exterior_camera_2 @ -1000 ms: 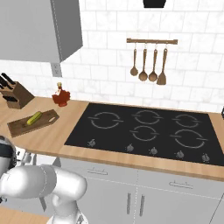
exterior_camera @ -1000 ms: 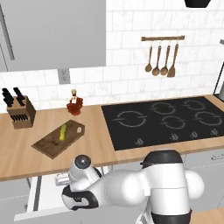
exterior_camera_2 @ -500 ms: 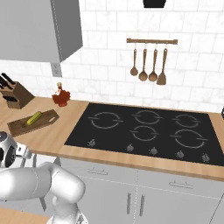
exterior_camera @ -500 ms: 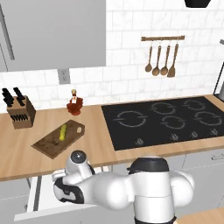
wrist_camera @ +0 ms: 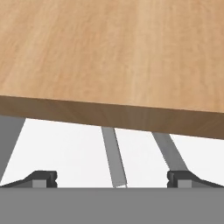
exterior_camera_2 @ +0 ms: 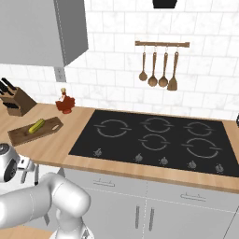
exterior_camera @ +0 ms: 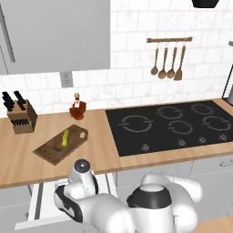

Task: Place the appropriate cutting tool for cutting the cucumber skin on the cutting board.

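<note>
two-finger gripper point(wrist_camera: 111, 179) of the white arm: jaws spread wide, nothing between them, touching nothing. dark fingertips point(wrist_camera: 41, 178) stand far apart, pointing under the front edge of the light wooden countertop point(wrist_camera: 109, 57) toward a white open drawer point(wrist_camera: 70, 153); two grey strips lie in it, too unclear to identify. dark brown rectangular wooden cutting board point(exterior_camera: 60, 144) lies on the counter left of the black glass cooktop point(exterior_camera: 170, 125), with the small slim yellow-green cucumber point(exterior_camera: 66, 137) resting on it. wooden knife block with black-handled knives point(exterior_camera: 20, 113) stands further left.
</note>
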### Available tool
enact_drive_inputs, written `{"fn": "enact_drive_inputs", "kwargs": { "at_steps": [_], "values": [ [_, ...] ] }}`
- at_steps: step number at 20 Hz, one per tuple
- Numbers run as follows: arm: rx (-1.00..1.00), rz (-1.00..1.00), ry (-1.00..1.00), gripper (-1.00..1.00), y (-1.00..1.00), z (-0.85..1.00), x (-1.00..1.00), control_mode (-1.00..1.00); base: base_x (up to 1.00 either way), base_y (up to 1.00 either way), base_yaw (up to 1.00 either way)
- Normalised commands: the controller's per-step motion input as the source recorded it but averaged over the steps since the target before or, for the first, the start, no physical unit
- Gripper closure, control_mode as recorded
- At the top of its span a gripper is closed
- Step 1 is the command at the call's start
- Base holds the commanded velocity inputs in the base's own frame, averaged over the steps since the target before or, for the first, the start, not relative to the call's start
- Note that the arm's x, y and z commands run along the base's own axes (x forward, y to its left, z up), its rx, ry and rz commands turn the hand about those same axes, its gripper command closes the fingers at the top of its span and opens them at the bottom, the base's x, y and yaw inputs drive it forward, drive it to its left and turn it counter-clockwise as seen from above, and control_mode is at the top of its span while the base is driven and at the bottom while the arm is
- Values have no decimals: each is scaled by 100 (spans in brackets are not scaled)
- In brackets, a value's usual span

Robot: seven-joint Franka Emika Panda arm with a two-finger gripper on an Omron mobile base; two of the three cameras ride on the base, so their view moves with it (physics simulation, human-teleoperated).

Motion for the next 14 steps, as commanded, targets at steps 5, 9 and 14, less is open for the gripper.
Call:
{"fn": "enact_drive_inputs", "kwargs": {
  "at_steps": [5,9,14],
  "values": [
    [0,0,3,-100,1,-14,0,-100,0,0,0],
    [0,0,0,-100,0,0,0,-100,0,0,0],
    [0,0,0,-100,0,-12,0,-100,0,0,0]
  ]
}}
